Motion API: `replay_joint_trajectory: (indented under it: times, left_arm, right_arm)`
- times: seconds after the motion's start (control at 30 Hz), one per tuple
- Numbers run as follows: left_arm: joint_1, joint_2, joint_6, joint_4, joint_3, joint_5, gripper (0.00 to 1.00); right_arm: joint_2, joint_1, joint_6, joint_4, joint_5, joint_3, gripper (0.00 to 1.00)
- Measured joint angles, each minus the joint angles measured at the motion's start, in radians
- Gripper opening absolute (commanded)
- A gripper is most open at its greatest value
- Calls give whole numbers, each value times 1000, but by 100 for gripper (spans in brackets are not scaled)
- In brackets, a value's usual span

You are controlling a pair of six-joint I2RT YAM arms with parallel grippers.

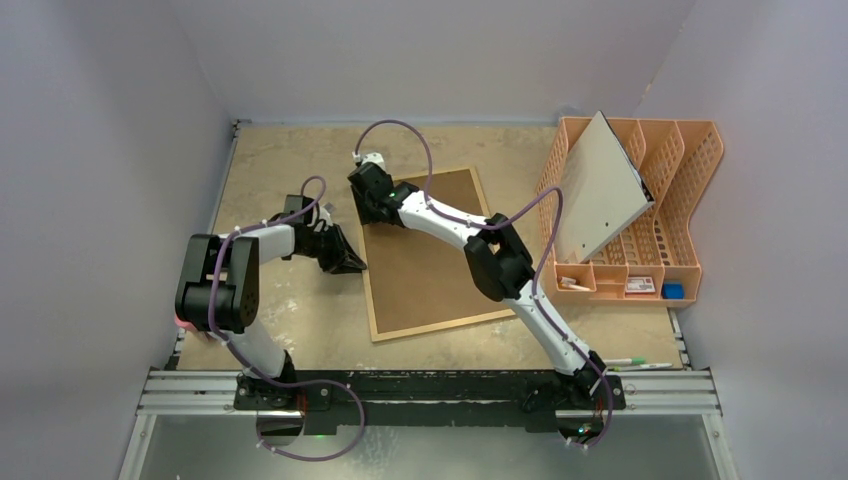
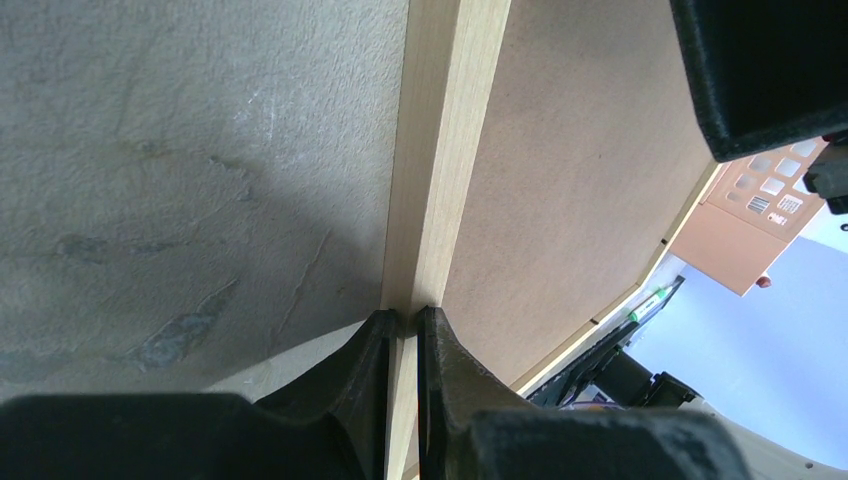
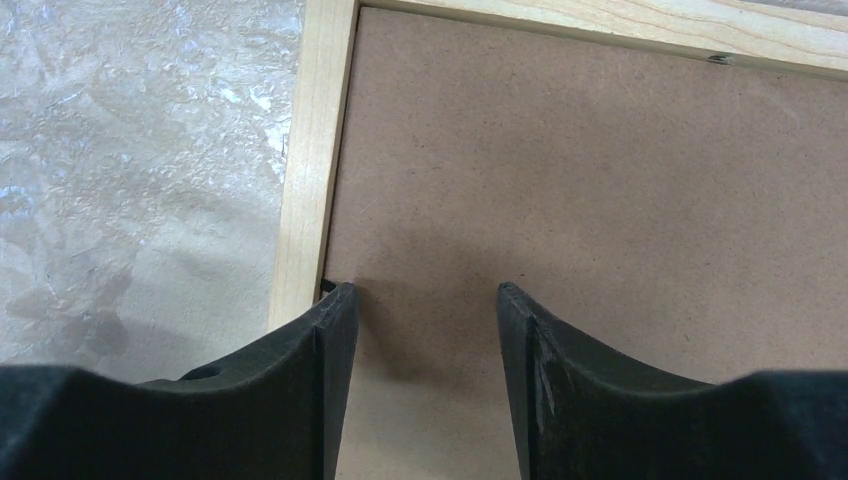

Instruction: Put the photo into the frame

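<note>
At picture centre, the frame (image 1: 425,285) lies back-up; left jaws clench its left rail, right jaws gape over its upper-left corner.

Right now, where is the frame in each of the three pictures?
Top: the frame lies flat, brown back up, in the middle of the table.
Left wrist: its pale rail runs up the middle, pinched by the left gripper; back at right.
Right wrist: its back fills most of the picture, corner at top left.
Shared landmark: that pale rail against the table.
</note>
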Motion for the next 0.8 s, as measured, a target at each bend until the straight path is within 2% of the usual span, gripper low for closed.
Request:
replay_joint_trajectory:
  times: [0.27, 0.5, 0.67, 0.8]
  left_arm:
    - [0, -2, 0, -2, 0, -5, 14]
    - [-1, -4, 0, -6, 2, -9, 14]
    - [-1, -4, 0, -7, 2, -10, 14]
    - [-1, -4, 0, -8, 2, -10, 14]
  right_arm:
    - [19, 0, 10, -42, -13, 46, 59]
    - [-30, -20, 31, 37, -86, -47, 56]
    - [-46, -40, 57, 56, -151, -73, 65]
    - [-46, -42, 68, 57, -171, -68, 67]
